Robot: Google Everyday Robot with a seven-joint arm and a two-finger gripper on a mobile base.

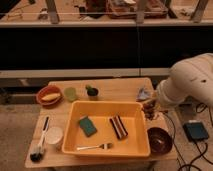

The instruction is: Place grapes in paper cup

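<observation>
The grapes (pixel 150 113) show as a small dark reddish clump at the tip of my gripper (pixel 150 109), which hangs over the table's right side just past the right rim of the yellow bin. The gripper looks shut on them and holds them above the table. The white arm (pixel 192 82) reaches in from the right. The paper cup (pixel 53 136), short, wide and white, stands at the front left of the table, left of the bin and far from the gripper.
A yellow bin (pixel 141 131) in mid-table holds a green sponge (pixel 87 126), a dark striped object (pixel 118 126) and a fork (pixel 95 147). A dark bowl (pixel 160 140) sits front right. An orange bowl (pixel 49 95), pale green cup (pixel 70 93), small green plant in a black pot, blue cloth (pixel 144 93) and black brush (pixel 37 149) are around it.
</observation>
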